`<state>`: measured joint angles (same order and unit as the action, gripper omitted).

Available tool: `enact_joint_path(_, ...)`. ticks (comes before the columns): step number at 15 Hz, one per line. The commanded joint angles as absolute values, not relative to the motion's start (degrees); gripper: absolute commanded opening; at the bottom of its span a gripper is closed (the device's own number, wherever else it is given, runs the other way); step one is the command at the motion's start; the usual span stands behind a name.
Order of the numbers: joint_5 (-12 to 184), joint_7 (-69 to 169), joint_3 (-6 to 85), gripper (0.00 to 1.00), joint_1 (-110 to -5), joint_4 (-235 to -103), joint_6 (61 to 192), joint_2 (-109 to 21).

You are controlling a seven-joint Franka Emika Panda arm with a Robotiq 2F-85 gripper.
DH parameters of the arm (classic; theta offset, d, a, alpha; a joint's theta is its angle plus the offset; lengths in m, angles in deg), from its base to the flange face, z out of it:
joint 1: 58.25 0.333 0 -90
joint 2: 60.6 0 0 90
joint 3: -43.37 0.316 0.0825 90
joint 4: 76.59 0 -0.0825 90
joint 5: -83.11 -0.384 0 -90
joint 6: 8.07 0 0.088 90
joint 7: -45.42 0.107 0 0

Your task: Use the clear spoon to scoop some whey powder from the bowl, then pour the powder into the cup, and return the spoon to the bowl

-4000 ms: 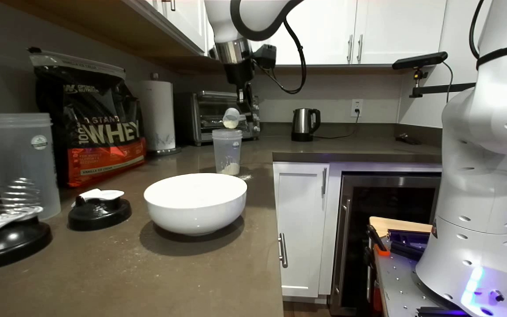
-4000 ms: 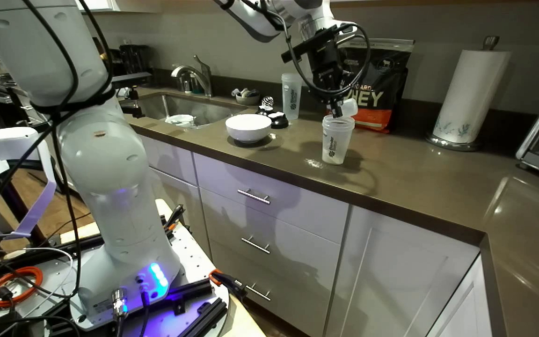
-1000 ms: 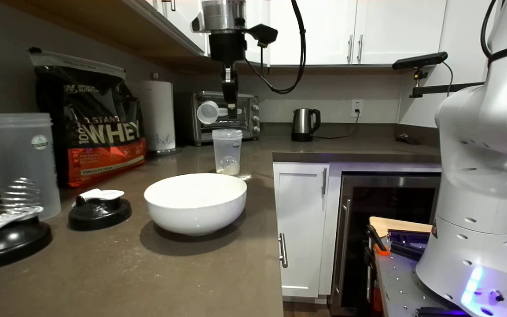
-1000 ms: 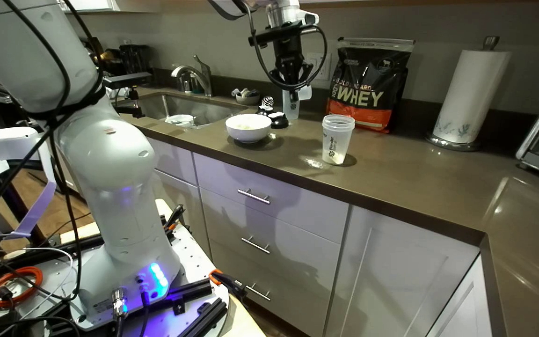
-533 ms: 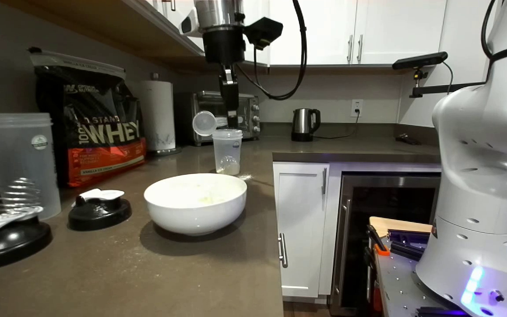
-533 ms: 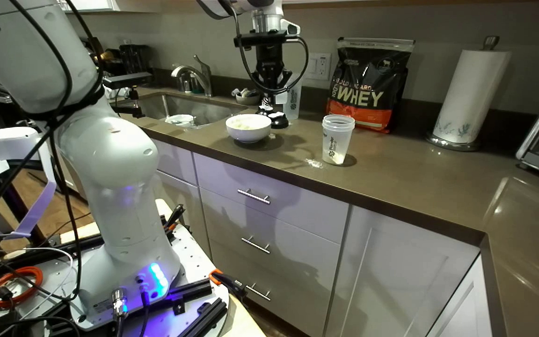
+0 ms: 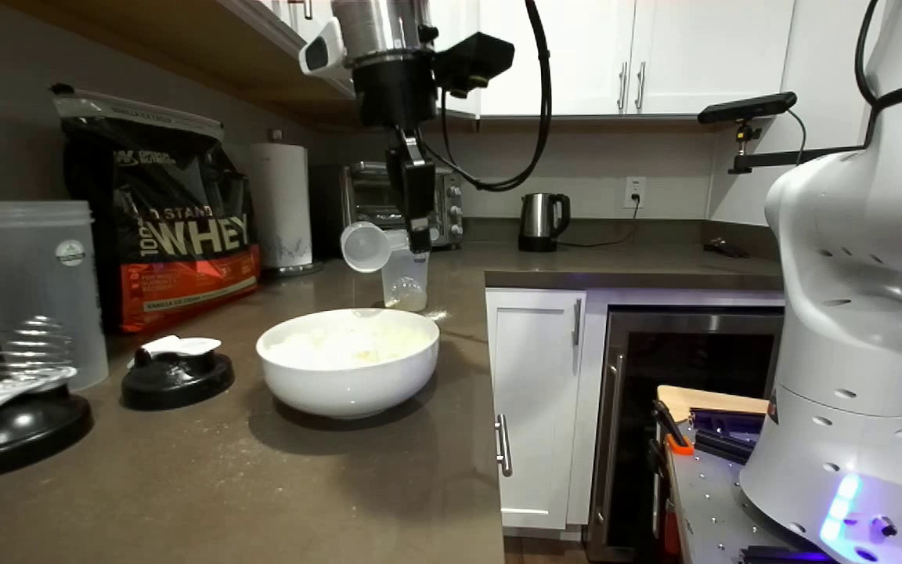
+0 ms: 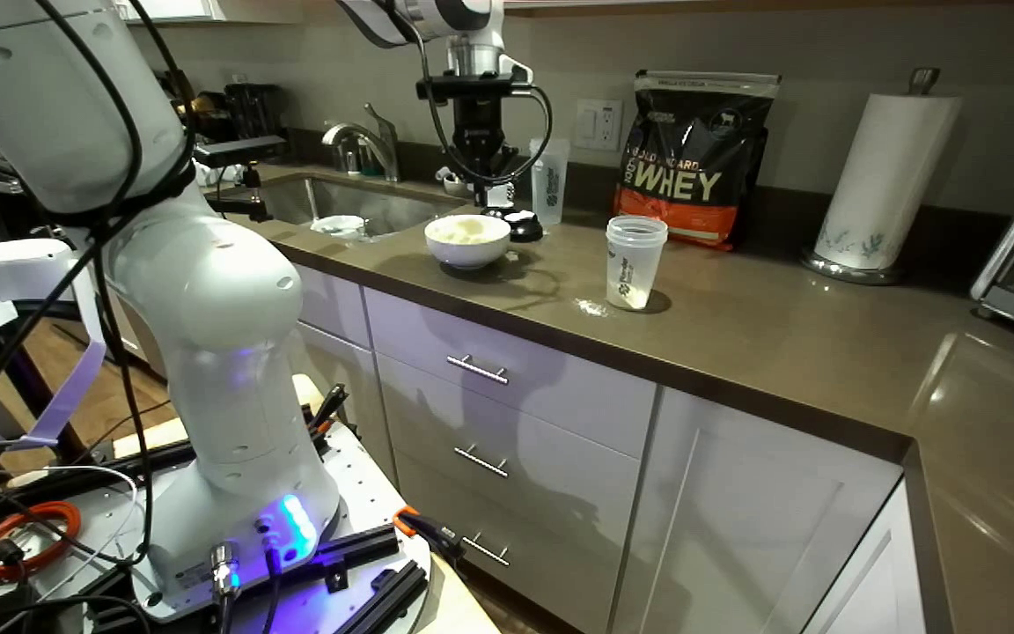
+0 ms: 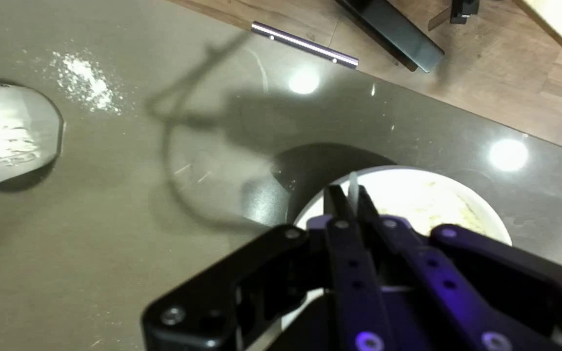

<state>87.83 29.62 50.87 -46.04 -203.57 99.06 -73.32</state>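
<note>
Brown counter [image 8: 780, 343], black WHEY bag [image 8: 696, 158] standing on it, white bowl [image 7: 349, 393] with pale whey powder [image 8: 466, 231] inside, clear cup [image 8: 635, 260] upright apart from the bowl, gripper [image 9: 352, 195] pinching the clear spoon [image 7: 366, 247] by its handle, up above rim height.

Bowl [image 7: 347, 385] is plain white, whey powder [image 7: 365, 342] creamier, clear spoon [image 7: 366, 247] see-through whitish. Cup [image 8: 637, 255] is frosty with dark lettering. Bag [image 8: 692, 158] is black with an orange-red band and pale gold letters. Hand [image 7: 419, 235] is black, bench [image 7: 224, 509] kinda muddy brown, paper towel roll [image 8: 885, 172] white with bluish leaves.
</note>
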Motion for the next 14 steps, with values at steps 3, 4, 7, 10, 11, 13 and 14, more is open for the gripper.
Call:
enact_joint_path(3,84.89,27.73,52.45,0.01,-44.92,-203.42,97.85,-70.75)
enact_joint_path(4,84.83,28.02,52.71,0.01,-44.91,-203.31,98.01,-69.86)
enact_joint_path(7,85.58,28.56,53.24,0.01,-45.09,-203.07,98.48,-67.22)
enact_joint_path(10,86.88,28.65,53.35,0.01,-45.44,-202.84,98.82,-65.07)
enact_joint_path(11,87.34,28.61,53.37,0.01,-45.51,-202.71,98.66,-64.46)
enact_joint_path(13,88.09,28.57,53.37,0.01,-45.63,-202.6,98.55,-63.62)
enact_joint_path(14,88.43,28.63,53.38,0.01,-45.68,-202.5,98.5,-63.39)
